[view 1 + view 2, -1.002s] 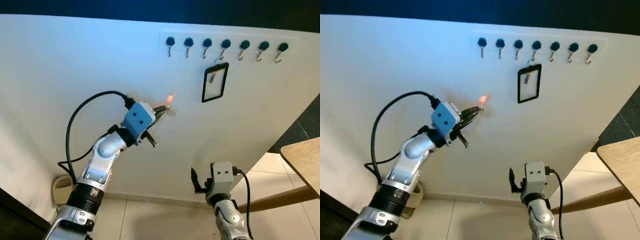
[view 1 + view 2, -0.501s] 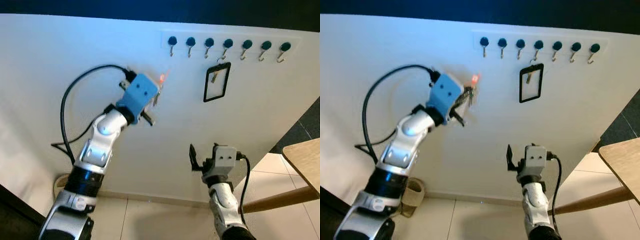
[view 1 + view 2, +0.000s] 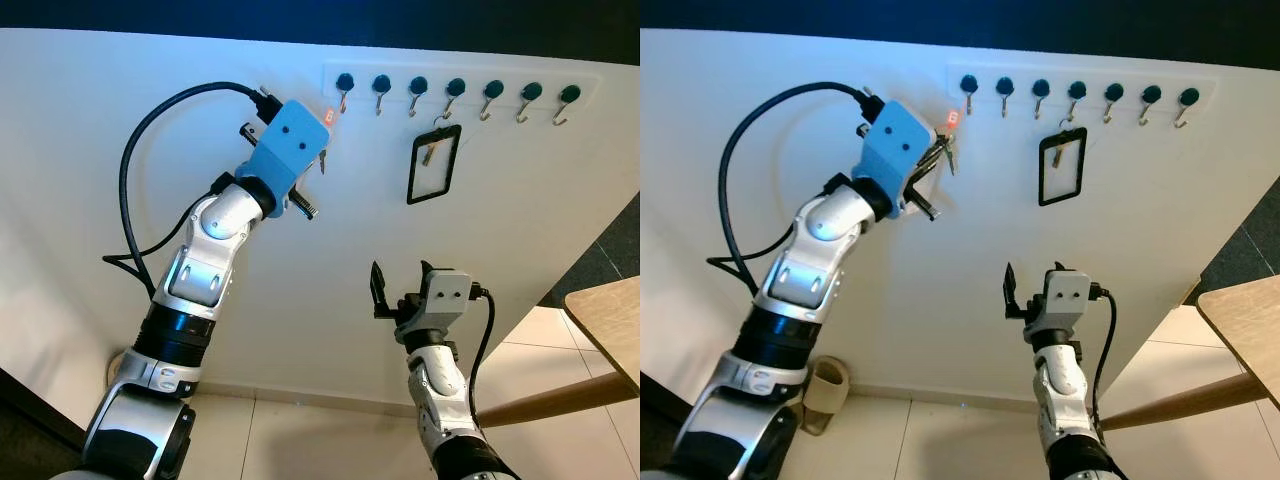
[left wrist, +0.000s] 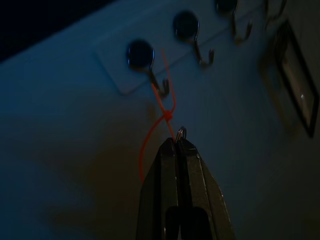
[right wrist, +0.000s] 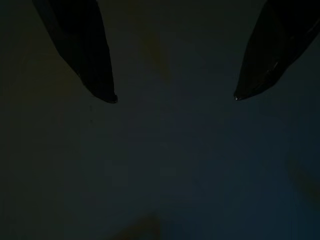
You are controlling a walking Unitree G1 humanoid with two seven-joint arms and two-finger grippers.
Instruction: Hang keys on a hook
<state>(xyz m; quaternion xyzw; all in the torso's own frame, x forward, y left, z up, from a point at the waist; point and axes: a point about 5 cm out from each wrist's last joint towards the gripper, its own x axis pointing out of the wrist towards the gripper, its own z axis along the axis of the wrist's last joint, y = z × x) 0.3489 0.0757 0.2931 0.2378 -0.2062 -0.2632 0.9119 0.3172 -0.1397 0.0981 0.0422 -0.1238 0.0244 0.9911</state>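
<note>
Seven dark-knobbed hooks run along a white rail point(image 3: 460, 75) at the upper right of your head view, mounted on the white wall point(image 3: 120, 120); your left gripper point(image 4: 177, 142) is raised to the upper middle of the frame, just below and beside the leftmost hook point(image 3: 344, 88); its two black fingers are pressed together on the small metal ring point(image 4: 181, 133) of the keys point(image 3: 318, 160), so you are gripping the keys by that ring; in your left wrist view an orange cord point(image 4: 159, 120) rises from the ring and crosses the leftmost hook's metal curl, though you cannot tell whether the loop is seated over the hook or only lies in front of it; the glowing orange tag point(image 3: 328, 114) shows just left of that hook in the head view, and the keys themselves hang beside the blue wrist housing point(image 3: 285, 150), partly hidden by it; a black-framed card holder point(image 3: 432, 163) hangs from the fourth hook point(image 3: 454, 92), right of your working hand; your right gripper point(image 3: 400, 290) sits low at the centre of the frame, well apart from the rail, with its fingers spread wide and nothing between them; its wrist view is very dark; a wooden table point(image 3: 608, 320) edges in at the lower right; pale floor tiles point(image 3: 300, 440) lie along the bottom.
</note>
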